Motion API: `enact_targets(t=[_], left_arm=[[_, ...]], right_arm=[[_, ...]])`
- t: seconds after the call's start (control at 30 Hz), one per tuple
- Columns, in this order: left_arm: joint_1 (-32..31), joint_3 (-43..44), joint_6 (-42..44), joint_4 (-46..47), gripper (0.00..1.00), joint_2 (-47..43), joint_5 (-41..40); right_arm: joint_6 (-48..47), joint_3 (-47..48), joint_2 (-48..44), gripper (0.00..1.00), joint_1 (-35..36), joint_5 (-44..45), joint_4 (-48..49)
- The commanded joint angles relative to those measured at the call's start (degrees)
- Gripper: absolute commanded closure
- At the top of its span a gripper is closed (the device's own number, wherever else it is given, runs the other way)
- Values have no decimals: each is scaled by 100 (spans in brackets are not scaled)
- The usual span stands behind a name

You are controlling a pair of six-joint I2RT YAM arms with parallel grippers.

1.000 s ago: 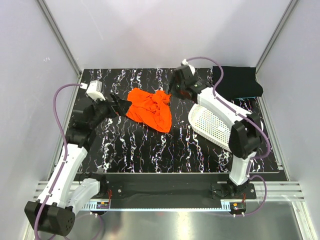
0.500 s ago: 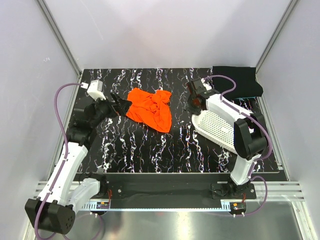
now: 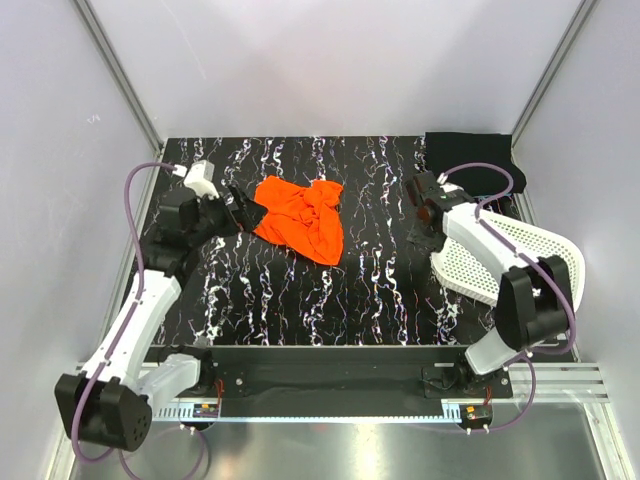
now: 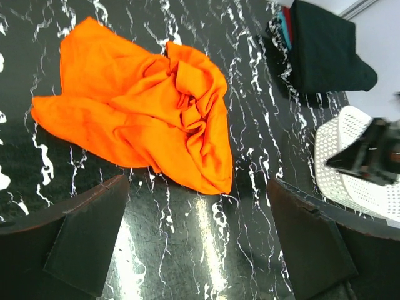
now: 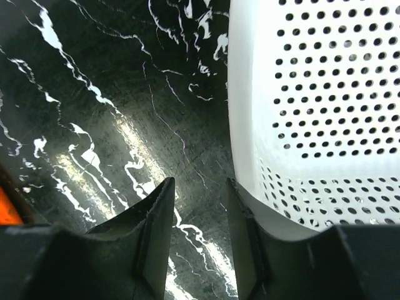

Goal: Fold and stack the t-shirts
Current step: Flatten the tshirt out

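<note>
The orange t-shirt (image 3: 300,213) lies crumpled on the black marbled table, left of centre; it fills the upper left of the left wrist view (image 4: 144,106). The black t-shirt (image 3: 472,162) lies folded at the back right corner and also shows in the left wrist view (image 4: 328,53). My left gripper (image 3: 240,209) is open and empty, well above the table just left of the orange shirt (image 4: 197,187). My right gripper (image 3: 420,232) is open a little, with bare table between its fingers (image 5: 200,184) and its right finger against the white basket's wall.
The white perforated basket (image 3: 520,250) stands upright at the table's right edge, partly over the rim; it shows in the left wrist view (image 4: 340,156) and the right wrist view (image 5: 312,94). A teal and red edge (image 4: 284,28) shows beside the black shirt. Walls enclose three sides.
My right arm has swung from the back centre to the right, and the basket has slid toward the right edge. My left arm has shifted slightly; the orange shirt has not moved.
</note>
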Motion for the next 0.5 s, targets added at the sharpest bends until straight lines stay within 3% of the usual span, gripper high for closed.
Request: enact_targets(t=[0.0,0.17,0.27,0.47], left_arm=[[24,250,-151,-32,1,223,-113],[86,92,-677,-147,8,1032,202],[60,-128,-1003,-34,15,1488,299],[-265,-6,-1233,336,21,2208,-33]], right_arm=[[-56,221,-405,55,-28,43,-113],[-452,485,-318,51,16,-1574,1564],[-627,1229,401,52,25,-2199,2067],[-1111,2530,2001,57,25,-2956,2621]])
